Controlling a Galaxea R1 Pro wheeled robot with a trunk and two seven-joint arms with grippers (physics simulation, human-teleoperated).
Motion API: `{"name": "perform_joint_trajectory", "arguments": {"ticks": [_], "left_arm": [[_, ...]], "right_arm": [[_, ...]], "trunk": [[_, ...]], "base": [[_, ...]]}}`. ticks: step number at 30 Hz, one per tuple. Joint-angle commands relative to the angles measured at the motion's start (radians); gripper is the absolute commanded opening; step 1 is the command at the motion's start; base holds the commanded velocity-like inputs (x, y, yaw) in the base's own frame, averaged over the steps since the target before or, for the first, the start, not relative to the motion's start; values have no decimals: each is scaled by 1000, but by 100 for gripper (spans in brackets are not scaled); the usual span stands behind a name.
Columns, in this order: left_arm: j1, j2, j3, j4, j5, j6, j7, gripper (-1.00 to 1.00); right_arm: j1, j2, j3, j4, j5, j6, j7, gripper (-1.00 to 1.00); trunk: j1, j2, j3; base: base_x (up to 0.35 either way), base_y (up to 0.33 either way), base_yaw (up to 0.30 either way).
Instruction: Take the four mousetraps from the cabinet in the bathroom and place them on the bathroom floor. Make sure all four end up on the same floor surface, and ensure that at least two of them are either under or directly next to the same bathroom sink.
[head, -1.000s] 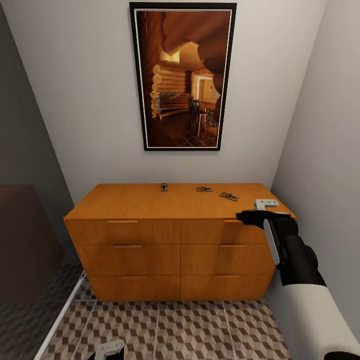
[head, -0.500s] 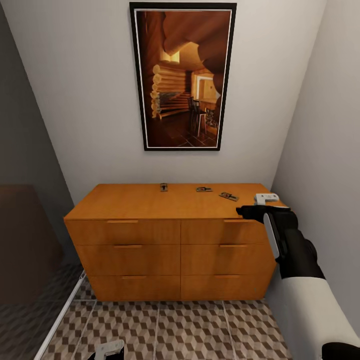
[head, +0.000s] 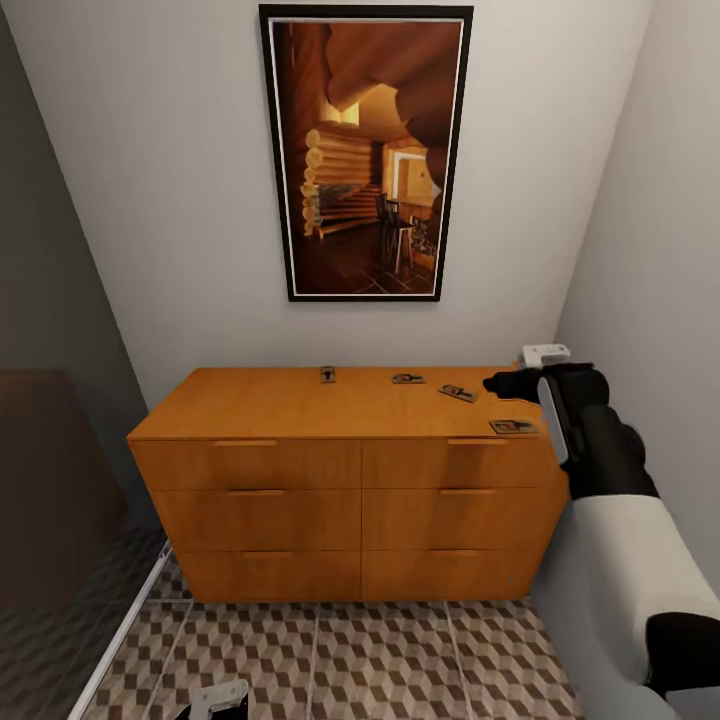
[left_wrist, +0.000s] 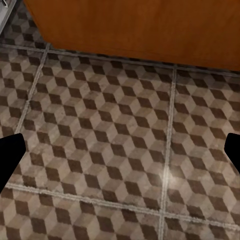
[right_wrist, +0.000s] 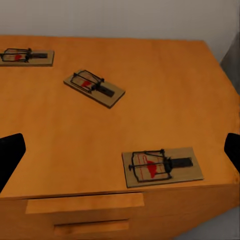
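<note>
Mousetraps: 4 on cabinet (head: 300, 410) top, none on the bathroom floor (head: 400, 655) yet. Head view: trap 1 (head: 327, 374) near the back edge, mid-top; trap 2 (head: 407, 379) to its right; trap 3 (head: 457, 393) further right, angled; trap 4 (head: 512, 426) near front right corner, just beside the right arm. All flat, well apart from each other.

R wrist view: trap 4 (right_wrist: 161, 166) closest, right above the top drawer's handle slot; trap 3 (right_wrist: 94, 87) mid-top, turned diagonal; trap 2 (right_wrist: 26, 56) far back. Red bait patches visible on all three.

Right gripper (head: 530, 372) is above the cabinet's right end, over trap 4, not touching it. Jaws spread wide, nothing between them; fingertips (right_wrist: 11, 155) sit at the frame edges.

Left gripper (head: 218, 697) low, hanging over the floor tiles in front of the cabinet base. Jaws also apart w/ nothing held; fingertips (left_wrist: 10, 150) dark at both edges, cabinet front (left_wrist: 135, 25) beyond.

Framed pic (head: 365, 150) on wall above cabinet. Sink not in shot.
</note>
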Motion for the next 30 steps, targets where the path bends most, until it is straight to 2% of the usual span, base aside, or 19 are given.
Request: {"name": "perform_joint_trajectory", "arguments": {"ticks": [1,8,9,15,17,21,22,24,25,30], "left_arm": [[-1,-1,4,1,0,-3,0,100],[-1,-1,4,1,0,-3,0,100],[-1,-1,4,1,0,-3,0,100],[-1,-1,4,2,0,-3,0,100],[-1,-1,4,2,0,-3,0,100],[-1,-1,4,4,0,-3,0,100],[-1,-1,4,5,0,-3,0,100],[-1,-1,4,6,0,-3,0,100],[-1,-1,4,7,0,-3,0,100],[-1,0,4,8,0,-3,0,100]], "right_arm": [[-11,-12,16,-1,10,8,13,100],[-56,-113,146,0,14,20,84,100],[-68,-168,192,1,17,20,160,100],[-77,-246,219,0,40,18,289,100],[-80,-292,226,-1,71,11,394,100],[-80,-323,230,-2,117,-18,516,100],[-81,-333,231,-2,157,-48,604,100],[-81,-341,231,-1,199,-80,691,100],[-82,-345,231,0,241,-109,773,100],[-82,-351,229,2,324,-179,942,100]], "trunk": [[0,-1,-1],[0,-1,-1],[0,-1,-1],[0,-1,-1],[0,-1,-1],[0,-1,-1],[0,-1,-1],[0,-1,-1],[0,-1,-1],[0,-1,-1]], "base": [[0,0,0],[0,0,0],[0,0,0],[0,0,0],[0,0,0],[0,0,0],[0,0,0],[0,0,0],[0,0,0],[0,0,0]]}}
